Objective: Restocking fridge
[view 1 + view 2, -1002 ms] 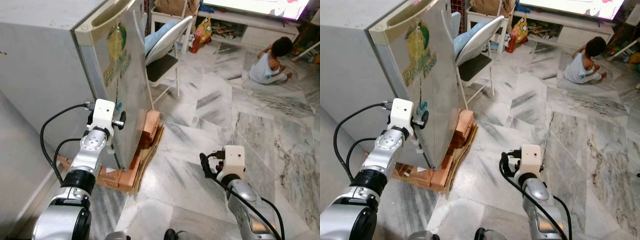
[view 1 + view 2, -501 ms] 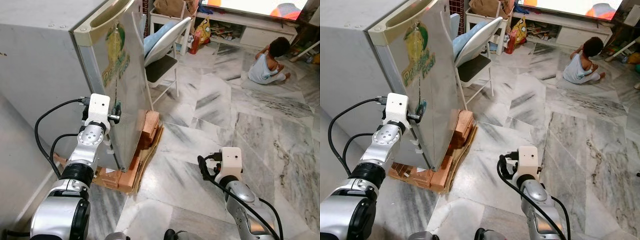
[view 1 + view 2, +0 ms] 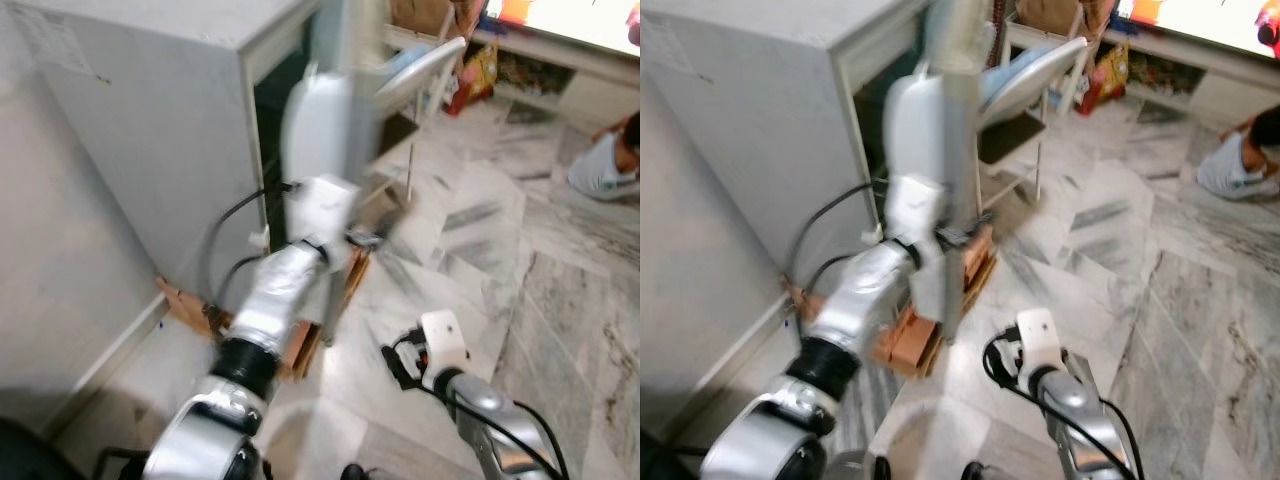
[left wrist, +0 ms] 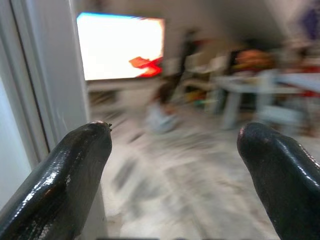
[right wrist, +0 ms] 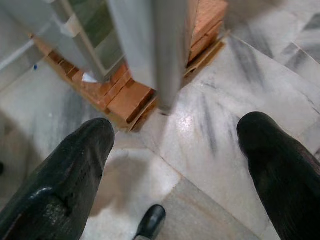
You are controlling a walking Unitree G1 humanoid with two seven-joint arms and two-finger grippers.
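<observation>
**At the fridge: the door stands open, nothing loaded yet**

At the left side of the room stands the grey fridge (image 3: 150, 120), raised on bricks (image 5: 131, 97), and its door (image 3: 945, 150) is swung out, so that a dark gap shows between door and cabinet. The head views are blurred, so the inside of the fridge cannot be made out.

The left gripper (image 4: 175, 165) is raised at the edge of the door; its two black fingers (image 4: 65, 175) are spread wide and hold nothing, and one finger is just beside the white door edge. I cannot tell if it touches the edge. The right gripper (image 5: 175, 165) hangs low above the marble floor (image 5: 220, 100), near the foot of the door, its fingers also apart and empty.

The step in hand seems to be the opening of the door, the first part of restocking. No food or bottle to load is visible near the robot.

The next move probably calls for bringing the door fully open, letting the view settle, and then finding the goods to put in. A person (image 3: 605, 160) sits on the floor well apart, beyond a folding chair (image 3: 1025, 85).
</observation>
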